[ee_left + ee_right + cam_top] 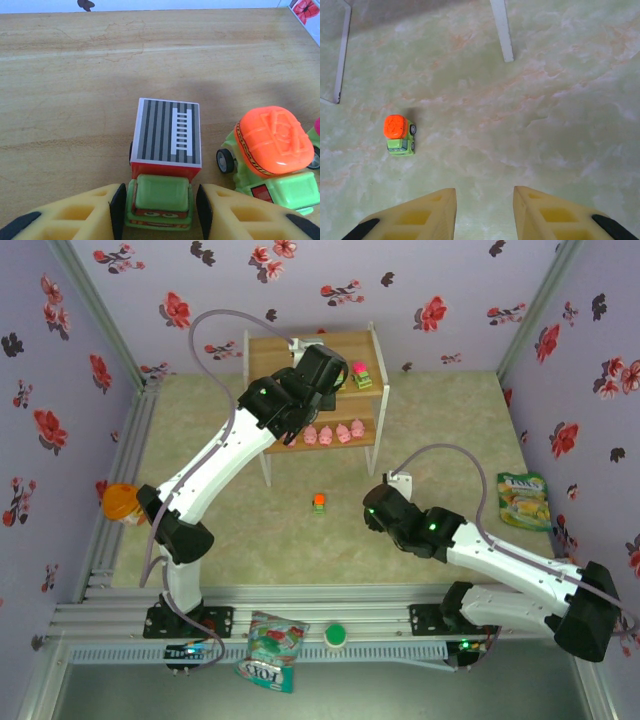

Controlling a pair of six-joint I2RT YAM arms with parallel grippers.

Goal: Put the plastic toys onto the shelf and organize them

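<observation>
On the shelf's (268,347) top board, my left gripper (160,205) is open, its black pads a little apart from a green toy car (162,170) with a red body and a striped grey roof. The car stands on the board on its wheels. Right beside it is an orange-topped green car (272,150). A pink-topped car (361,375) sits at the right end of the top board. Several pink pigs (334,434) line the lower board. Another orange-topped car (398,134) (319,502) is on the floor, ahead and left of my open, empty right gripper (484,210).
Printed snack bags lie at the right wall (524,500) and at the near rail (270,650). A round orange-topped item (120,502) sits by the left arm, and a green round piece (335,636) is on the rail. A white shelf leg (502,30) stands ahead of the right gripper.
</observation>
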